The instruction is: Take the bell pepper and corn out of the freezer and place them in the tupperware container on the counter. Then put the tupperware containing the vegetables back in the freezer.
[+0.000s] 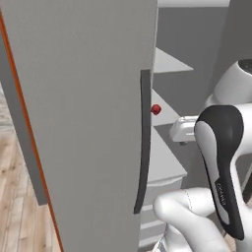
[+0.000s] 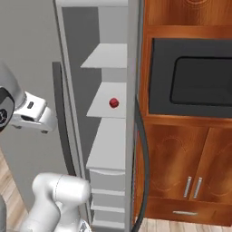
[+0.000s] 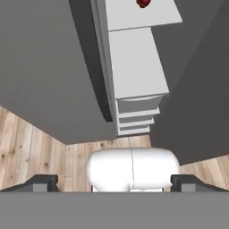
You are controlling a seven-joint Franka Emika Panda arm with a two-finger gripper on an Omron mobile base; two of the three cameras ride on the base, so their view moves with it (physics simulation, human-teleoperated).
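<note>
The freezer (image 2: 111, 149) stands open, its pale shelves in view. A small red bell pepper (image 2: 113, 103) lies on a middle shelf (image 1: 165, 115); it is also at the top edge of the hand view, bell pepper (image 3: 143, 3). My gripper (image 3: 114, 183) hangs in front of the opening, well short of the pepper and above its shelf. Its fingertips (image 3: 42, 182) sit far apart with nothing between them. The freezer door (image 1: 83, 123) with its long dark handle (image 1: 144, 142) is swung out on the right. Corn, tupperware container and counter are out of view.
A brown wooden cabinet (image 2: 181, 167) with a dark built-in oven window (image 2: 199, 81) stands right of the freezer. A second dark curved handle (image 2: 143, 158) runs down the shut door on the left. Freezer drawers (image 3: 136, 118) sit below the shelves, over wooden floor (image 3: 40, 152).
</note>
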